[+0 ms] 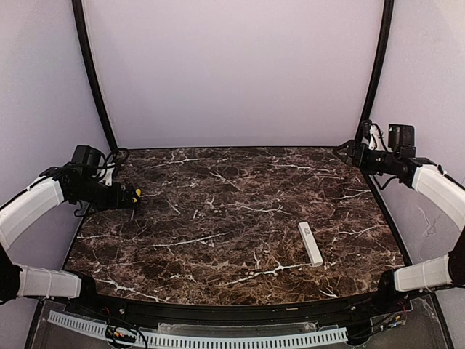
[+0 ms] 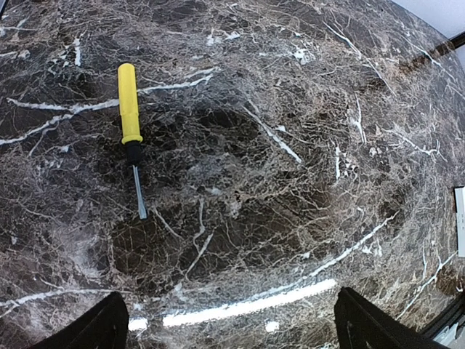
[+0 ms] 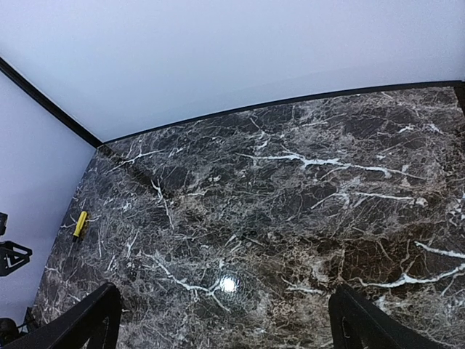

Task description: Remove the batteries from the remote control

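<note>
The remote (image 1: 310,243) lies flat on the tabletop (image 1: 218,218). The left pincer (image 2: 232,331) hangs wide open and empty, far to the left of the remote. The right pincer (image 3: 221,327) is wide open and empty too, far behind the remote. A screwdriver (image 2: 131,123) lies far left of the remote.

The remote is thin and low, so a pincer could push it away and miss the grab. Small round batteries could roll off.

No batteries show; they may be inside. The side that opens may face down. The left wrist view cuts the remote off.
</note>
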